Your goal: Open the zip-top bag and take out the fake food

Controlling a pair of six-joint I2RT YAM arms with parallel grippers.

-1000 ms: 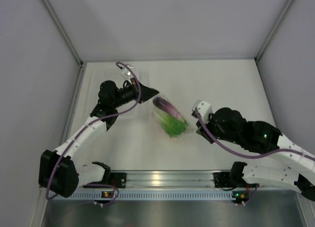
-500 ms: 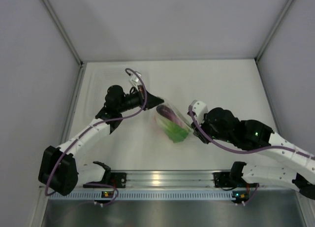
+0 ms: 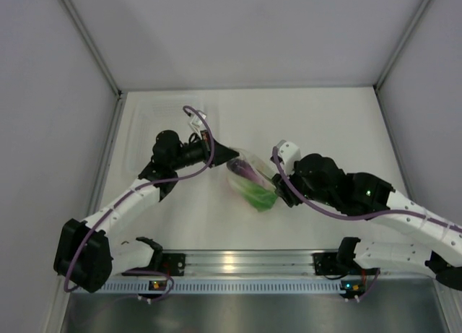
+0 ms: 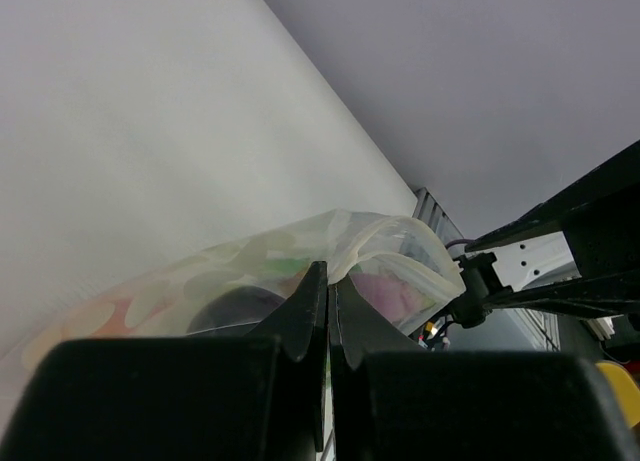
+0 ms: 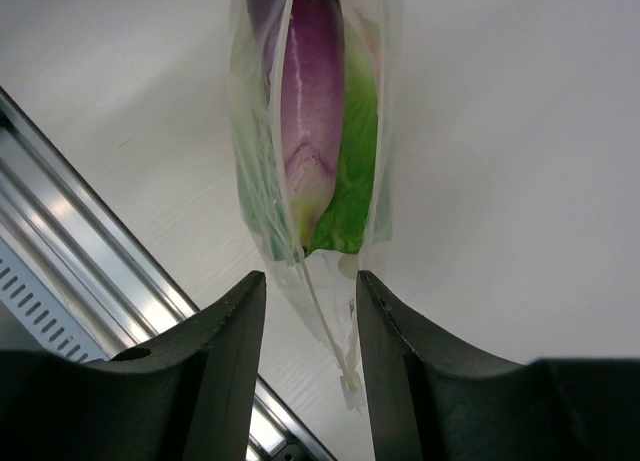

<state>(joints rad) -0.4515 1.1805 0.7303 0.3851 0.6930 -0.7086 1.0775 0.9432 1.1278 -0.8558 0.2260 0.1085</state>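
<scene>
Obs: left fingers (image 4: 290,331) pinched shut on the upper lip of the zip-top bag (image 3: 253,175), held over the tabletop (image 3: 325,123) between the arms, its long axis slanting down toward the right fingers (image 5: 225,351). These stand narrowly apart, straddling the bag's lower edge without clamping it. Bag limp, clear and dotted, holding a purple eggplant (image 5: 310,101) and green lettuce (image 5: 355,171).

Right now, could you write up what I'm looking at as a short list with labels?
setting: white table, two robot arms
bag: clear, white dots, between the two tools
visible inside: purple eggplant, green lettuce
left tool: shut, pinching the bag's rim
right tool: open, the bag's edge hanging between its fingers
food outside the bag: none visible
</scene>
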